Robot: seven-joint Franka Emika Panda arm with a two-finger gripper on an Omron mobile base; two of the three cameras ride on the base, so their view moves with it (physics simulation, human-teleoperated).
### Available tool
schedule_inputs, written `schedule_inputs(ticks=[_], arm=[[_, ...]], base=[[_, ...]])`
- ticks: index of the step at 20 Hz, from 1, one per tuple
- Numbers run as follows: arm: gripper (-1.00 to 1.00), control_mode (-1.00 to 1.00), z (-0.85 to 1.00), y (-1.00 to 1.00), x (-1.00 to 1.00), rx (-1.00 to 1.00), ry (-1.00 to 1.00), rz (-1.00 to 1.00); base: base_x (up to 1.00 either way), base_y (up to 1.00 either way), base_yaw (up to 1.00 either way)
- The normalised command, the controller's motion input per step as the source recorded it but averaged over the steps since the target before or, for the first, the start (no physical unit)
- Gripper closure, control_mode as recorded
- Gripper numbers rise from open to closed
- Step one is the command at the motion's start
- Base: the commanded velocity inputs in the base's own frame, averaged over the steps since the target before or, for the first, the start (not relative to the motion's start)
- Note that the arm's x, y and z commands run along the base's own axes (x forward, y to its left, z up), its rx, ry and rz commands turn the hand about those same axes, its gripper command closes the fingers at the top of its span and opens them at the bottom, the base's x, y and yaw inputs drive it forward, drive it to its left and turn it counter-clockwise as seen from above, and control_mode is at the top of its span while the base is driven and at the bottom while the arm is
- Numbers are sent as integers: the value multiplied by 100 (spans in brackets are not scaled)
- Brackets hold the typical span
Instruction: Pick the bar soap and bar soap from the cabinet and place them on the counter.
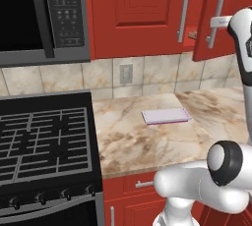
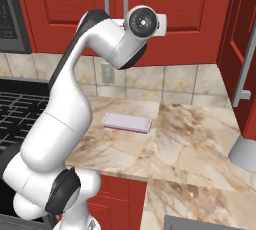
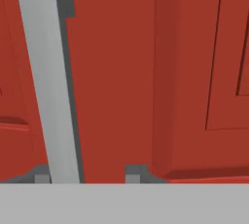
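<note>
Two dark tips of the tool (image 3: pixel 87 175) sit spread wide on either side of the silver handle (image 3: pixel 46 82), running from 11 to 6 o'clock against the red cabinet (image 3: pixel 116 72). If the grip slips, the door may swing shut. Both soaps are hidden inside. On the tabletop (image 1: pixel 142 141), just a lavender pad (image 1: pixel 166 116).

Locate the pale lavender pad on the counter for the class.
The lavender pad lies flat on the marbled counter, right of the black gas stove and below the red cabinet doors.
</note>
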Motion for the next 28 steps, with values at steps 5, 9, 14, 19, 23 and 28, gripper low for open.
schedule_inputs(ticks=[5, 9, 14, 19, 23, 28], arm=[[100, -100, 0, -96, -39, 0, 0, 0], [100, -100, 0, -99, -38, 0, 0, 0], [100, -100, 0, -100, -36, 0, 0, 0], [100, -100, 0, -100, -35, 0, 0, 1], [100, -100, 0, -96, -32, 0, 0, 0], [100, -100, -2, -93, -27, 0, 0, 0]], base=[[0, 0, 0], [0, 0, 0], [0, 0, 0], [0, 0, 0], [0, 0, 0], [0, 0, 0]])
